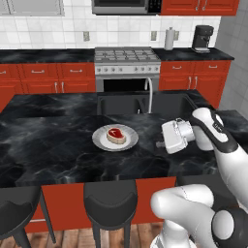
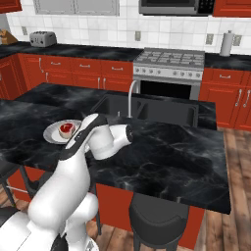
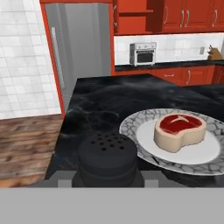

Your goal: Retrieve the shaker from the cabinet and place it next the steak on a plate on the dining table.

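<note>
- Gripper: horizontal above the dining table, pointing toward the plate. In the hand view the shaker sits right at the base of the frame between the finger tips, its perforated dark top facing the camera. The jaws appear closed on it, set only as wide as the shaker's body, though the finger contact itself is hidden.
- Shaker: small, dark, just beside the near rim of the plate and lower than the steak in the hand view. Whether its base touches the marble cannot be told.
- Plate: round, light grey with a patterned rim, flat on the black marble. It lies between the gripper and the table's far left stretch.
- Steak: pinkish slab with a red top, near the middle of the plate, apart from the shaker.
- Dining table: the black veined top reaches open and bare to the left of the plate and toward the near edge; a sink basin with a curved tap is set in beyond the gripper.
- Stools: three dark seats tucked at the near edge, under the plate's side.
- Surroundings: stove and red lower cabinets along the far wall; grey refrigerator beyond the table end in the hand view.
</note>
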